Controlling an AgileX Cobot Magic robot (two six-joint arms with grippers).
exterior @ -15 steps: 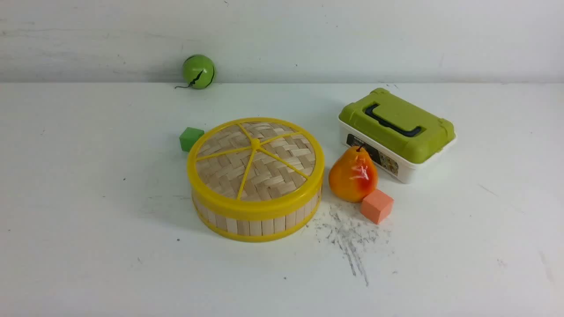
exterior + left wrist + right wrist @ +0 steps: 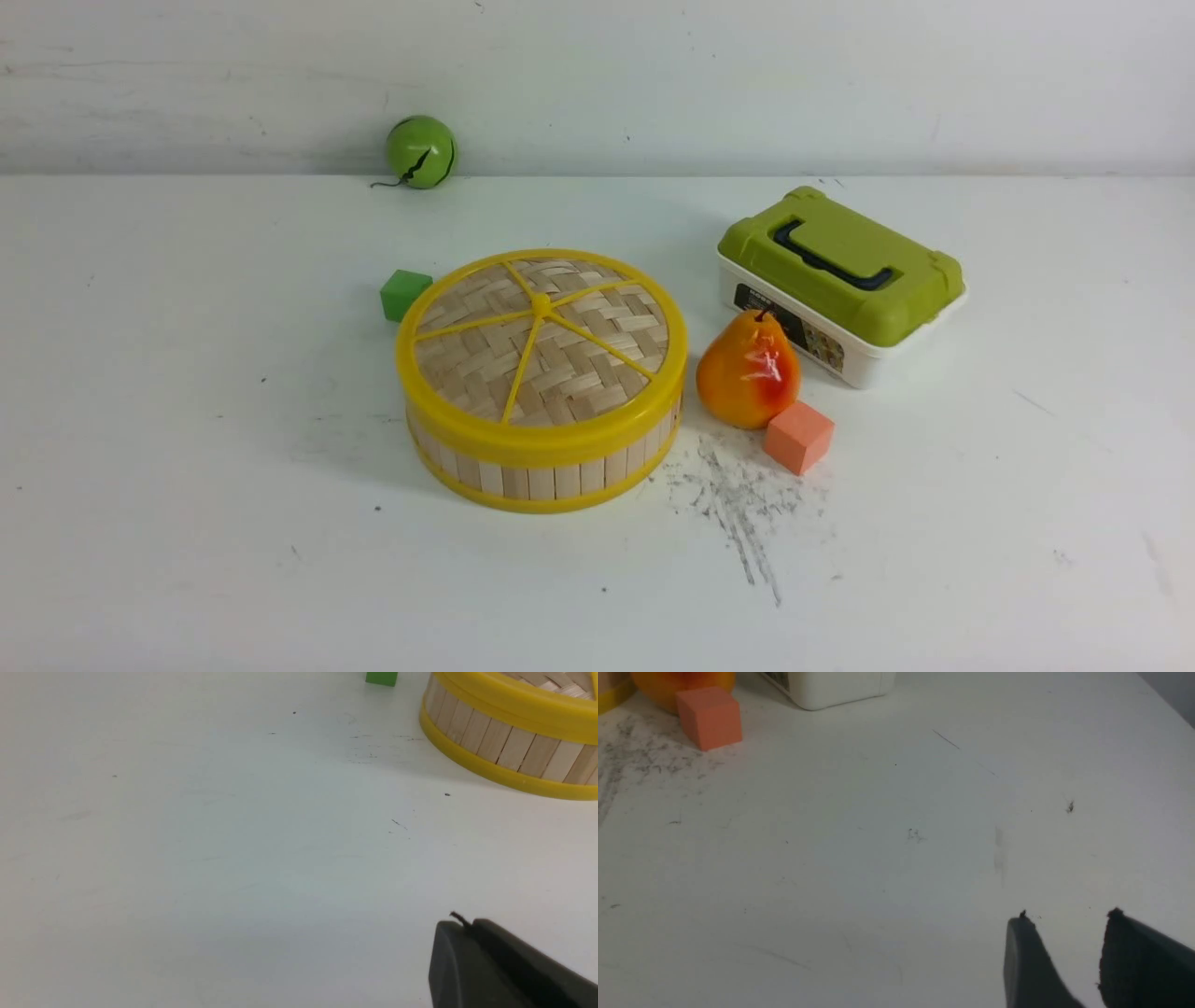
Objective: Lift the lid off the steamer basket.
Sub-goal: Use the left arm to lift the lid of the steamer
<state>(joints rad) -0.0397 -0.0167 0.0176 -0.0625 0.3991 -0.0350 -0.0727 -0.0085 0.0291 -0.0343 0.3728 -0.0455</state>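
The left claw (image 2: 460, 919) is closed on nothing and the right claw (image 2: 1066, 912) stands parted, while the lid (image 2: 588, 355) sits on the steamer basket (image 2: 541, 483), left of the pear (image 2: 747, 373).

Carries plain dark grey fingers on the left gripper (image 2: 461, 921), narrow at the ends, with a tiny near-black point at the tip. Has charcoal fingers on the right gripper (image 2: 1068, 917) too, one paler than the other, with a small black nub at each fingertip (image 2: 1115, 913). Shows a rough, uneven edge on the darker finger, just behind that fingertip.
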